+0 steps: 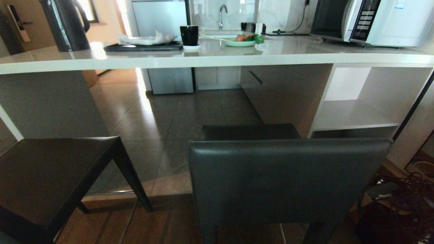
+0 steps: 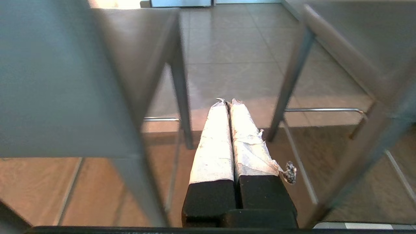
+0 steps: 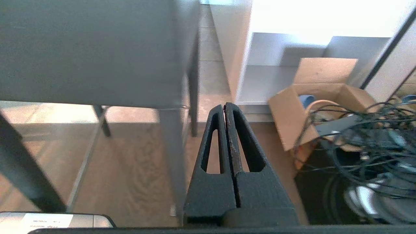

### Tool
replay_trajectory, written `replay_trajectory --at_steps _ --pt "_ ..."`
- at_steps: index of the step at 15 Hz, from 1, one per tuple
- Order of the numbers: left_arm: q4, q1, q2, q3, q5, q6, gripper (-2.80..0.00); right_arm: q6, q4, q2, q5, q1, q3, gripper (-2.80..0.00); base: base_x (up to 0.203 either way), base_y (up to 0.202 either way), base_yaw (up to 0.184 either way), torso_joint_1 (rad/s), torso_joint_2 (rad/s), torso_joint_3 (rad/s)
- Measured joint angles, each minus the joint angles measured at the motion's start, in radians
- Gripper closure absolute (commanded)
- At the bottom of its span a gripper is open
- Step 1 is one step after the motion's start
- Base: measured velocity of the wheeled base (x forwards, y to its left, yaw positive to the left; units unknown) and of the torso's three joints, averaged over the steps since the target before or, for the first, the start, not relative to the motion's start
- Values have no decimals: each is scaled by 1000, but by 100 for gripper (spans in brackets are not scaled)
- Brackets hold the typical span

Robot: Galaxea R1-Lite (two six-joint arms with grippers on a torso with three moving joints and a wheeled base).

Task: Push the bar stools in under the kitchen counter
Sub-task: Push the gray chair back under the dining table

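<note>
Head view: 2 dark square-seated bar stools (image 1: 288, 176) stand before the pale speckled stone kitchen counter (image 1: 217, 59), not under it. Left wrist view: tape-wrapped left gripper (image 2: 227, 101) pressed together, empty. Right wrist view: black right gripper (image 3: 225, 105) together, empty.

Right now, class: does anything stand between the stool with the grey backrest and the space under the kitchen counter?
Nothing visible does. Ahead of the stool, bare tiled floor runs under the kitchen counter. The white shelf unit stands to its right, the second stool to its left. Both claws hang low, shut.
</note>
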Motion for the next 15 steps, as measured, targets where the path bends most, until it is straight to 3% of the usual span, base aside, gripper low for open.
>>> replay_trajectory --at_steps 4,12,15 --pt "0 0 0 0 0 -1 0 1 0 0 0 0 0 0 0 173 -1 0 5 4" --pt "0 0 1 0 0 -1 0 1 0 0 0 0 0 0 0 0 0 0 0 0" --pt "0 0 1 0 0 -1 0 2 0 0 0 0 0 0 -165 0 1 2 3 1"
